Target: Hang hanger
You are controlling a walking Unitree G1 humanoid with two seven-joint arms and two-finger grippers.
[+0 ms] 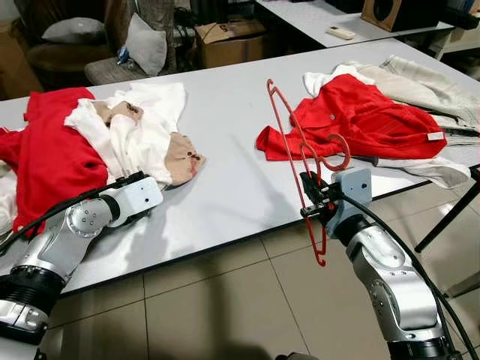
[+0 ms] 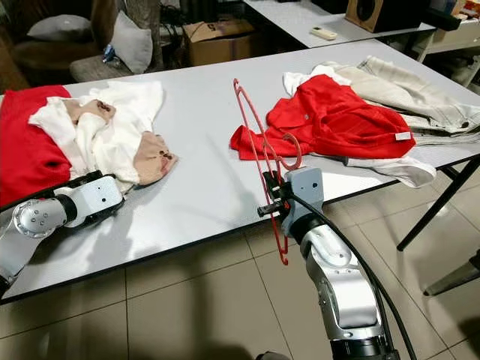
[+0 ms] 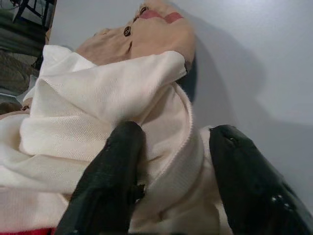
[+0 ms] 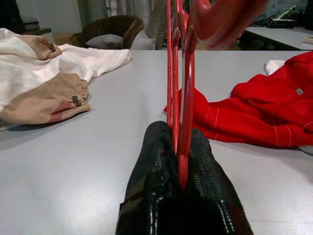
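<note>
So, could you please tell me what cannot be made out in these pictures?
- Left hand: in the eye views its own wrist housing hides the fingers; the left wrist view cuts off their bases.
- White garment: its lower folds lie under the left hand.
- Red hanger: the right wrist view crops its hook, which is blurred.

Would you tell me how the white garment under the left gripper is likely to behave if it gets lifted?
The white garment lies in soft folds, so it would probably droop. The left gripper straddles one fold, so it may lift unevenly. It overlaps the red garment, which might drag along.
</note>
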